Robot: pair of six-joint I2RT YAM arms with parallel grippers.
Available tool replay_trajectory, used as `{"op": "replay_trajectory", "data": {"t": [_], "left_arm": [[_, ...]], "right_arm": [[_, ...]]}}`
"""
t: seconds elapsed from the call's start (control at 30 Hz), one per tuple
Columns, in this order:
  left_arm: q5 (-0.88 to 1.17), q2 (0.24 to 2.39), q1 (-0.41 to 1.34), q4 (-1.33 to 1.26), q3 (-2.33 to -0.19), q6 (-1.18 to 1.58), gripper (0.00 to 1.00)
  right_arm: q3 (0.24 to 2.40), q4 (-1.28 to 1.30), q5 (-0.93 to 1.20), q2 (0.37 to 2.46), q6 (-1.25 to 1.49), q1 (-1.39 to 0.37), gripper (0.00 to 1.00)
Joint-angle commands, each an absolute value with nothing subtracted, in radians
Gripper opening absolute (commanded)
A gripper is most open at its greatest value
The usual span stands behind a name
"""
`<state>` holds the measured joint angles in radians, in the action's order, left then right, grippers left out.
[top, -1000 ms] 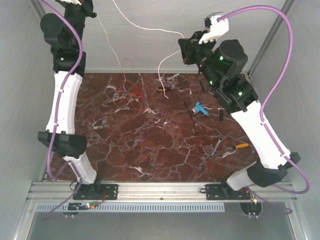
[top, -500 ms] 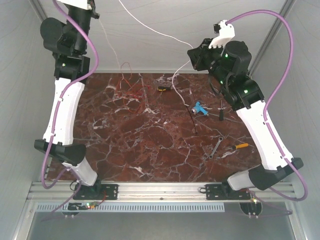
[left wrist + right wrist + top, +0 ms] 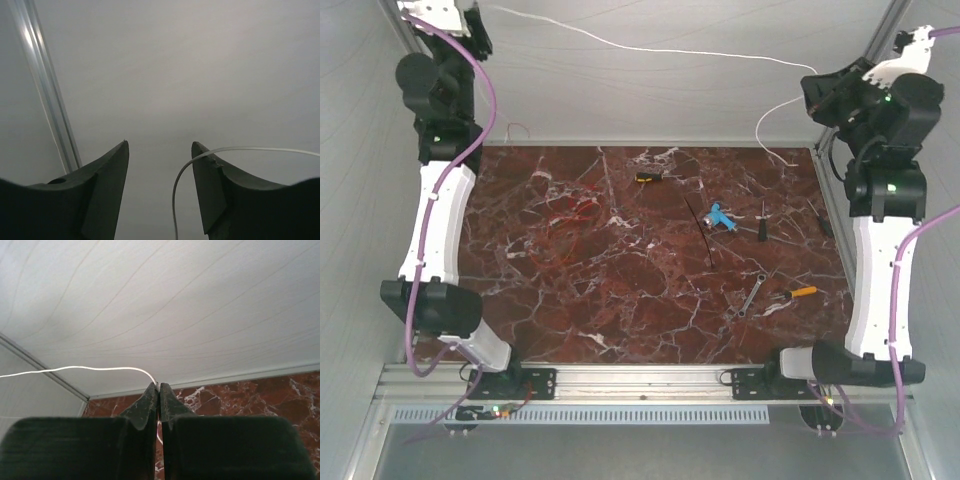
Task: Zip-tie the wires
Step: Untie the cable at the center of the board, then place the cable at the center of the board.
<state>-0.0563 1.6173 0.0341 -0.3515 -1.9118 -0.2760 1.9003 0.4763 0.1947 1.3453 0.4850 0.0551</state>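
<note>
A white wire stretches in the air across the back between my two raised grippers. My left gripper is high at the back left, and in its wrist view it stands open. There the white wire lies over the right fingertip and curves down between the jaws, ungripped. At the back right, my right gripper is shut on the white wire, whose tail hangs to the table. Red and orange wires lie looped on the marble left of centre. The black zip tie lies right of centre.
A black-and-yellow tool, a blue object, a small screwdriver, a wrench and an orange-handled tool lie on the right half of the marble table. White walls enclose the back and sides.
Both arms swung outward, pulling the white wire out across the back. The left gripper opened. The red and orange loops now lie lower on the table, nearer the left.
</note>
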Motion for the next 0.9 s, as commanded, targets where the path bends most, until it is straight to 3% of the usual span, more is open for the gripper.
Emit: {"op": "replay_trajectory", "data": {"t": [0.0,0.07,0.13,0.17,0.37,0.6,0.73,0.87], "left_arm": [[-0.045,1.598,0.0,-0.39,-1.82,-0.182,0.54],[-0.034,1.595,-0.022,-0.381,-1.792,-0.151,0.43],[-0.008,1.58,-0.038,-0.381,-1.758,-0.117,0.09],[0.006,1.571,-0.04,-0.386,-1.739,-0.107,0.0],[0.163,1.506,-0.035,-0.447,-1.635,-0.075,0.0],[0.113,1.502,0.026,-0.416,-1.797,-0.135,0.0],[0.087,1.581,0.083,-0.37,-2.076,-0.171,0.0],[0.08,1.674,0.09,-0.479,-2.354,0.029,0.0]], "right_arm": [[1.902,0.49,0.287,1.295,0.545,0.15,0.0],[1.899,0.485,0.349,1.298,0.57,0.199,0.0],[1.882,0.469,0.393,1.297,0.584,0.212,0.0],[1.866,0.451,0.418,1.292,0.59,0.212,0.0],[1.803,0.382,0.534,1.29,0.624,0.211,0.0],[1.807,0.409,0.584,1.303,0.609,0.208,0.0],[1.806,0.42,0.592,1.315,0.611,0.19,0.0],[1.78,0.397,0.557,1.309,0.62,0.158,0.0]]}}
